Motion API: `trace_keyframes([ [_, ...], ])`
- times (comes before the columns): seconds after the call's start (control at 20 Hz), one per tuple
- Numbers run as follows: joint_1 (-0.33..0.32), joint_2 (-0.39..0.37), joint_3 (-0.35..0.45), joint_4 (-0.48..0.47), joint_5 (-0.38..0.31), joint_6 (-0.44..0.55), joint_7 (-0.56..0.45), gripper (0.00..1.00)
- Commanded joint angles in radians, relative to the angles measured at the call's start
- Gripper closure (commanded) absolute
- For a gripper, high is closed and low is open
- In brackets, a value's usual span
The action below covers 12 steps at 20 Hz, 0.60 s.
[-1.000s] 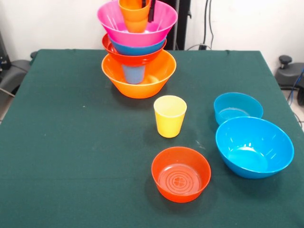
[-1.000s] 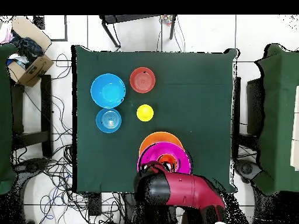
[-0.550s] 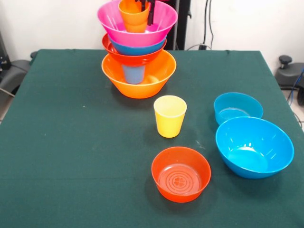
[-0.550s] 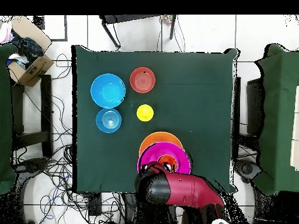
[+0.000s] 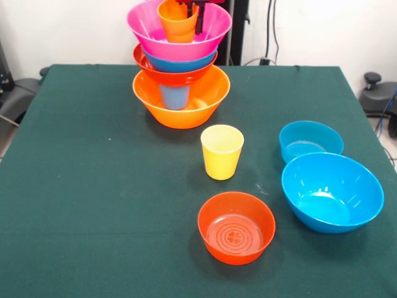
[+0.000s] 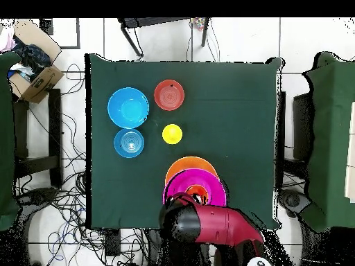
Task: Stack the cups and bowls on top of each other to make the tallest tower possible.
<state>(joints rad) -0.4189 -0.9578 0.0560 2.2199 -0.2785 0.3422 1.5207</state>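
The surface (image 5: 93, 186), draped in dark green, takes up most of what I can see. The red and black arm (image 6: 215, 225) reaches over its edge above the tower (image 5: 180, 68). That pile starts with the big orange bowl (image 5: 180, 105), with a blue cup (image 5: 174, 96) standing inside it; a red-orange bowl (image 5: 144, 64) and a blue bowl (image 5: 180, 63) nest above, and the big pink bowl (image 5: 155, 28) tops it.

An orange cup (image 5: 175, 25) sits tilted inside the pink bowl. The hand (image 5: 192, 9) hangs right at that cup's rim, one dark finger beside the cup; I cannot tell whether it grips or has let go.

Well apart from the tower, a large blue bowl (image 5: 332, 192) stands just beside a smaller blue bowl (image 5: 310, 141). A loose red-orange bowl (image 5: 236, 228) rests near the front, upright. The yellow cup (image 5: 221, 151) stands upright between it and the tower.
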Motion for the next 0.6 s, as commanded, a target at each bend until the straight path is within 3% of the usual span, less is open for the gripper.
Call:
trace_keyframes([
  [0.05, 0.013, 0.017, 0.021, 0.039, -0.004, -0.024, 0.138, 1.00],
  [0.6, -0.015, 0.013, 0.029, 0.054, -0.015, -0.034, 0.119, 1.00],
])
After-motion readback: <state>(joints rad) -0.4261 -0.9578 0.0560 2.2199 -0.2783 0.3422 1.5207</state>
